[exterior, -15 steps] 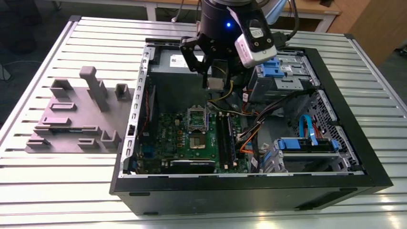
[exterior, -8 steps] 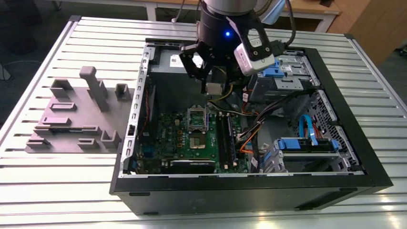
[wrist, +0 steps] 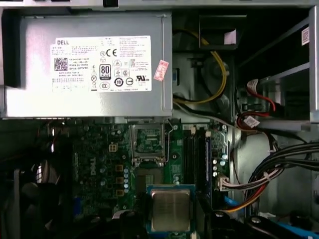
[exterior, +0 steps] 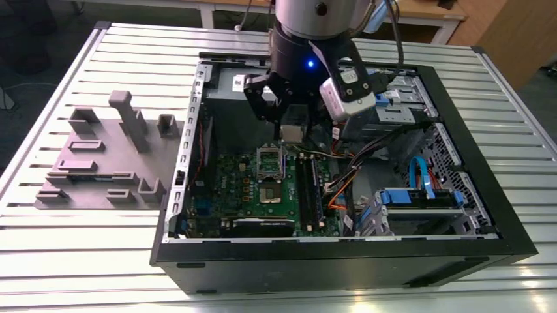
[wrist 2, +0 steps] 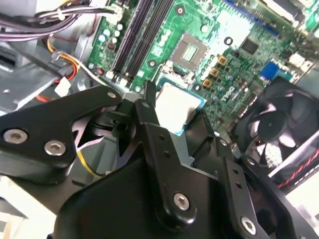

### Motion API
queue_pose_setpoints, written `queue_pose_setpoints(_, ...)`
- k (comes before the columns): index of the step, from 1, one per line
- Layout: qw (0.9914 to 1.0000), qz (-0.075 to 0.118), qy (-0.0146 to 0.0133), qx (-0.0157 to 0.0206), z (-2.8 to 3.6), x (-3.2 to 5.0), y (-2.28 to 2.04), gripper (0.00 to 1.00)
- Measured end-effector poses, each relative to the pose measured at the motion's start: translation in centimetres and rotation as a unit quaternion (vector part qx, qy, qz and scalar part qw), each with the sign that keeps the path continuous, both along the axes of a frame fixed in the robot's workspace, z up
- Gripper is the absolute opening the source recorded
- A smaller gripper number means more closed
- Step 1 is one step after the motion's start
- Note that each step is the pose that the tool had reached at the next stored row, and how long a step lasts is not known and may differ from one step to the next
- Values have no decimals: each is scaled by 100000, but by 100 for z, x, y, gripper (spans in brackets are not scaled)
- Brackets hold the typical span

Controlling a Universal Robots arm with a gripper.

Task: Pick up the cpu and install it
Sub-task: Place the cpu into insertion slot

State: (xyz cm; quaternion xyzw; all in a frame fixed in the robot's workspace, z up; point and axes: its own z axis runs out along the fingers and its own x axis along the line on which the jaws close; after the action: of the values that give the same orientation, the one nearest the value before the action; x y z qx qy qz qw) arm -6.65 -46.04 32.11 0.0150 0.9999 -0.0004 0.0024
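We see the black claw (exterior: 293,130) clenched on the cpu (wrist: 170,209), flat square, dull silver top, bluish rim, above the green motherboard (wrist 2: 234,30), inside the open case (exterior: 348,261)

shiny metal cpu (wrist: 170,210), ribbed metal table (exterior: 87,251)

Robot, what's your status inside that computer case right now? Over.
Gripper shut on the cpu, hovering over the motherboard. Socket empty, cpu not yet seated. Nothing seen in the way.

Slatted metal table (exterior: 87,251) carries an open black computer case (exterior: 331,264) and, at the exterior view's left, a grey fixture plate (exterior: 98,156)
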Motion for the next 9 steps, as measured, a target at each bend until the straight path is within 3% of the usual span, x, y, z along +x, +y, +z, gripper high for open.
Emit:
queue_pose_setpoints(6,99996,887,51,-18,-107,-39,-9,47)
queue_pose_setpoints(9,99993,1206,160,-19,-155,-40,-58,47)
